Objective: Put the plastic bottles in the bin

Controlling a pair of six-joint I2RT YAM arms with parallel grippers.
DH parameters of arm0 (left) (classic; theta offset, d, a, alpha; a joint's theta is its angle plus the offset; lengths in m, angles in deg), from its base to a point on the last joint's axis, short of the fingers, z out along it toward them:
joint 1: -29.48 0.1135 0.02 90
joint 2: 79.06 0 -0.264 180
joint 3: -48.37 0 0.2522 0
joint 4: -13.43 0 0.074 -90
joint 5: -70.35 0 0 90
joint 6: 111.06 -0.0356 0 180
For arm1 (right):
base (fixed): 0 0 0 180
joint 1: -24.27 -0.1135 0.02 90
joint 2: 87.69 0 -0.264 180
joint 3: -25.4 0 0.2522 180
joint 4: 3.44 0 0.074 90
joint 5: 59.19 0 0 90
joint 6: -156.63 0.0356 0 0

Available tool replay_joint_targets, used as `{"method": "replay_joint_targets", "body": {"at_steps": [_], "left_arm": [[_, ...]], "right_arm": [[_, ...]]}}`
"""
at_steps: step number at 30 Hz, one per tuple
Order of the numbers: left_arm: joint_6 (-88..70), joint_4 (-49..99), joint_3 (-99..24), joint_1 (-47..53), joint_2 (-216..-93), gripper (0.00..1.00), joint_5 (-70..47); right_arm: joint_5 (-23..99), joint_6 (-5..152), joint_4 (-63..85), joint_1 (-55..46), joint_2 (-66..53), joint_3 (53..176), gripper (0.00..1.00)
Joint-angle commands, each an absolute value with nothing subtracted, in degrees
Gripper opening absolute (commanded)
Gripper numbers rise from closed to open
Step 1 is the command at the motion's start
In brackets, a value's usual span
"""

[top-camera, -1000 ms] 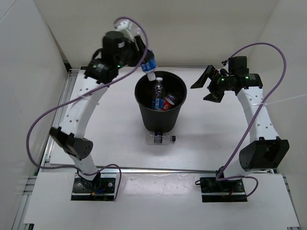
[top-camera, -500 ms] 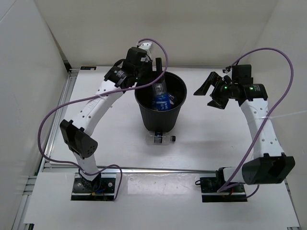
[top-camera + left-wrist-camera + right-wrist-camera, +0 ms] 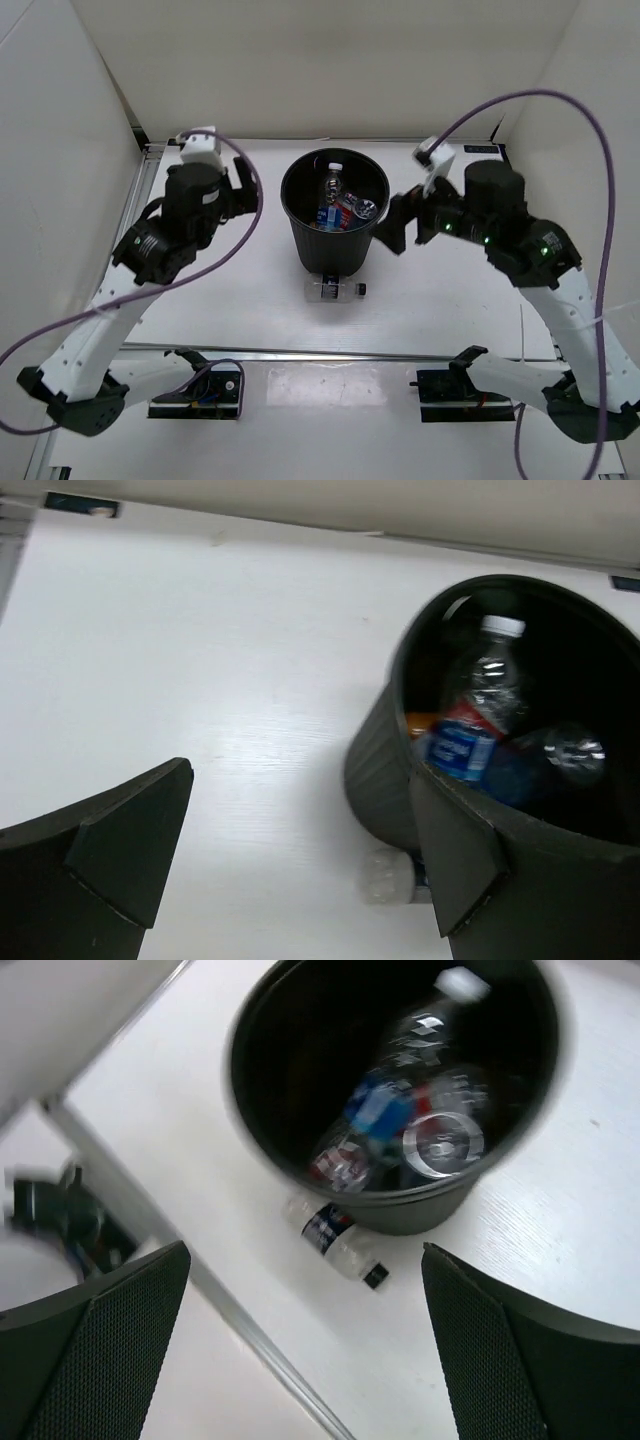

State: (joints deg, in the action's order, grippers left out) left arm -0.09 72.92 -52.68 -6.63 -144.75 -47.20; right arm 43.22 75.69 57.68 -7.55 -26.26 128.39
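The black bin (image 3: pixel 331 250) stands mid-table with several plastic bottles (image 3: pixel 340 205) inside it, among them clear ones with blue labels (image 3: pixel 455 750) and a red-labelled one. One clear bottle with a dark label and black cap (image 3: pixel 333 290) lies on the table against the bin's near side, also seen as the lying bottle (image 3: pixel 340 1242). My left gripper (image 3: pixel 243 192) hangs open and empty to the left of the bin (image 3: pixel 375 770). Open and empty too, my right gripper (image 3: pixel 398 228) is just right of the bin (image 3: pixel 430 1210).
A metal rail (image 3: pixel 330 352) runs along the table's near edge, showing also as the rail (image 3: pixel 250 1335). White walls close in the left, back and right sides. Purple cables (image 3: pixel 235 245) loop off both arms.
My left gripper opened and dropped its blue-labelled bottle into the bin, then drew back to the left. The right arm swung in toward the bin's right side.
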Motion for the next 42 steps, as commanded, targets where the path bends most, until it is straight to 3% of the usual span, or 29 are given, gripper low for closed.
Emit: {"method": "replay_joint_targets", "body": {"at_steps": [1,5,11,17,23,28,32,42], "left_arm": [[0.7,75.1,-45.5,-6.7,-139.5,1.0,-56.4],[3.6,78.9,-40.6,-6.7,-133.7,1.0,-58.5],[9.7,87.9,-38.0,-6.7,-129.0,1.0,-61.0],[16.3,95.4,-35.8,-6.7,-124.5,1.0,-62.9],[19.5,96.5,-31.6,-6.7,-118.9,1.0,-61.7],[19.5,97.6,-31.6,-6.7,-118.9,1.0,-60.4],[18.3,98.1,-31.6,-6.7,-120.7,1.0,-59.2],[17.8,99.9,-32.1,-6.7,-121.3,1.0,-56.5]], "right_arm": [[39.3,62.0,56.0,-17.0,-29.2,123.9,1.0],[27.8,55.7,53.9,-35.3,-31.4,114.9,1.0],[25.4,50.4,53.9,-49.2,-23.5,107.6,1.0],[24.0,49.6,49.4,-50.4,-15.6,104.6,1.0],[14.8,45.4,37.7,-49.7,-11.2,97.1,1.0],[12.3,43.9,25.1,-48.6,-7.9,90.6,1.0],[3.4,46.5,19.4,-48.0,-3.9,88.8,1.0],[-5.7,47.6,16.5,-42.7,6.9,95.1,1.0]]}}
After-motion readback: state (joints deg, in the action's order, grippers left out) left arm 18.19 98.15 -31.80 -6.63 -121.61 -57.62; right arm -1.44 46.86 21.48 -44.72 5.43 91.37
